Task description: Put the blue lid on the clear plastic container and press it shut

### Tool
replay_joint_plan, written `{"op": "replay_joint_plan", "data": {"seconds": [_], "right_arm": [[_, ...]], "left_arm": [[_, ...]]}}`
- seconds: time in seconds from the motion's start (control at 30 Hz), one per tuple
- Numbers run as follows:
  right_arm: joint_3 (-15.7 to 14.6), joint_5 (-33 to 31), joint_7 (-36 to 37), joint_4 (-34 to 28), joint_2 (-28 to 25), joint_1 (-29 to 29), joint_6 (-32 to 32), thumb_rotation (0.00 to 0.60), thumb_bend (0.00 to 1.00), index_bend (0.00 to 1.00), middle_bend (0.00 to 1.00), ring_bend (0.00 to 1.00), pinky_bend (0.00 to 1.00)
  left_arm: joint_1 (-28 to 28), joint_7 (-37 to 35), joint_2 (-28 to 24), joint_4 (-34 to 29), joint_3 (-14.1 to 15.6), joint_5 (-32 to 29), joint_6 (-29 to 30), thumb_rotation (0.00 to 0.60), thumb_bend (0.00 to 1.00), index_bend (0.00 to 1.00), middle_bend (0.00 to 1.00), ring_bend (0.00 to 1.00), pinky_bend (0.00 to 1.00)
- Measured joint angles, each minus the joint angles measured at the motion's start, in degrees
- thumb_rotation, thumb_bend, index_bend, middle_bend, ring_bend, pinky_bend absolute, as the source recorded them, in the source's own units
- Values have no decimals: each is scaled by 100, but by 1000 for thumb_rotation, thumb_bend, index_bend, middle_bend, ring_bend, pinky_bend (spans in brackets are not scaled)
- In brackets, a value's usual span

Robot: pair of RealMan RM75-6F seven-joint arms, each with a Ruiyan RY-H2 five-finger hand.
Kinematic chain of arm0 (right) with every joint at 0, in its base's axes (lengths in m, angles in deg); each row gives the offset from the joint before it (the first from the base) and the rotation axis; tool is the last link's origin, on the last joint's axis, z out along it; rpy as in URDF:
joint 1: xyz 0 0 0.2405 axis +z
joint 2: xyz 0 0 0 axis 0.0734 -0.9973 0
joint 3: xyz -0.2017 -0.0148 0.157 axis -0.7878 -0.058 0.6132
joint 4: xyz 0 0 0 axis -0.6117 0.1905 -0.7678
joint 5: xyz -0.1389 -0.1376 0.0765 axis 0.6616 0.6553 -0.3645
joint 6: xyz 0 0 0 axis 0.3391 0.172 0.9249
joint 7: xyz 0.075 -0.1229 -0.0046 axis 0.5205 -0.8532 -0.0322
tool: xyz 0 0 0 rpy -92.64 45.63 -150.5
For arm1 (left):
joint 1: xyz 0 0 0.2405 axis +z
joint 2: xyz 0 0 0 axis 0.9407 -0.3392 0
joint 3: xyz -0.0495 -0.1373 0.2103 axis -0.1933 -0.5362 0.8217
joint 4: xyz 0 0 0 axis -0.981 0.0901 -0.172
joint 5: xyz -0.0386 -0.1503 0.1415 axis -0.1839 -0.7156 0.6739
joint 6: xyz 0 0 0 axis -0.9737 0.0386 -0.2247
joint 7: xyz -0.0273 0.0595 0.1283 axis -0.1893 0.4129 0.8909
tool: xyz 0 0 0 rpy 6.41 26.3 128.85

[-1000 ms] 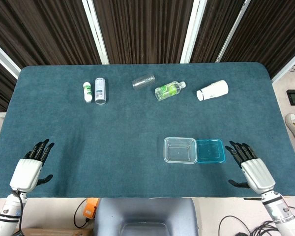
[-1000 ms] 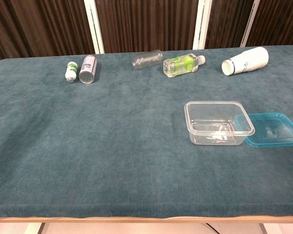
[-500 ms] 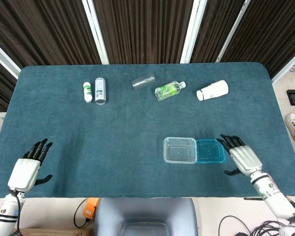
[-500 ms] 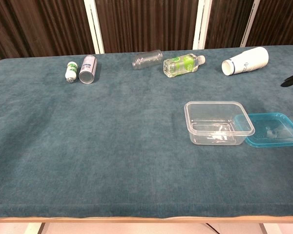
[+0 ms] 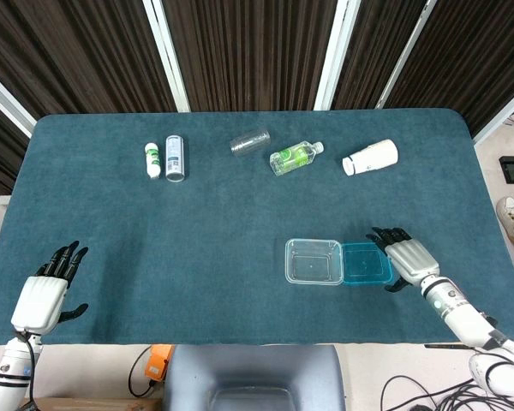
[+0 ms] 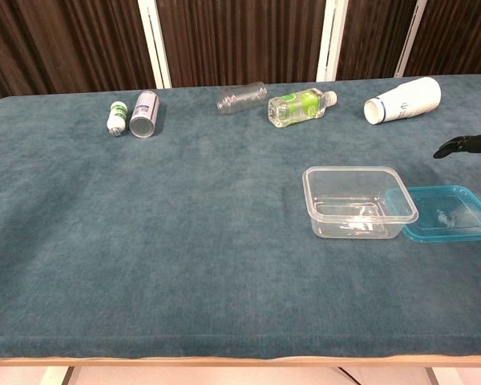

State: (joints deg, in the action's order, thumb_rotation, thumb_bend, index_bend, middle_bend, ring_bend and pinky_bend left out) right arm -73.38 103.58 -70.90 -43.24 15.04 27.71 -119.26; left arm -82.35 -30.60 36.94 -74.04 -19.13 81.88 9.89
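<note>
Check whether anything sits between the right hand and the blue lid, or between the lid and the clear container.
Nothing visible does. The right hand is at the blue lid's right edge, with nothing between them. The lid lies directly beside the clear container, tucked against its right rim.

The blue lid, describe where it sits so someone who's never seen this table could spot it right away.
Look at the near right part of the teal table, where a clear plastic container stands open. The blue lid lies flat against the container's right side, by the right hand. It is the only flat, see-through blue piece there.
</note>
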Motion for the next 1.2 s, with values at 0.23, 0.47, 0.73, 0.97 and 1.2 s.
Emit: {"op": "replay_joint_plan", "data": {"seconds": [0.23,0.47,0.73,0.97,1.2], "right_arm": [[23,-339,-110,326,302,235,341,600,121,16,99,63,96],[4,-448,-95,513,487,363,500,600,120,37,127,83,96],[-44,-496,-109,592,577,415,583,600,121,42,137,92,96],[-66,-613,-141,821,787,481,641,600,121,62,158,112,98],[-80,-656,-138,996,970,545,671,600,120,90,190,145,138]], "left_arm": [[8,85,19,-22,-24,-48,-1,600,422,74,0,80,330],[17,111,21,-35,-44,-90,1,600,421,76,0,80,332],[16,132,22,-51,-54,-119,-20,600,422,78,0,80,332],[4,144,7,-76,-60,-157,-70,600,422,84,0,83,333],[-11,122,-4,-83,-66,-196,-122,600,421,85,0,83,334]]}}
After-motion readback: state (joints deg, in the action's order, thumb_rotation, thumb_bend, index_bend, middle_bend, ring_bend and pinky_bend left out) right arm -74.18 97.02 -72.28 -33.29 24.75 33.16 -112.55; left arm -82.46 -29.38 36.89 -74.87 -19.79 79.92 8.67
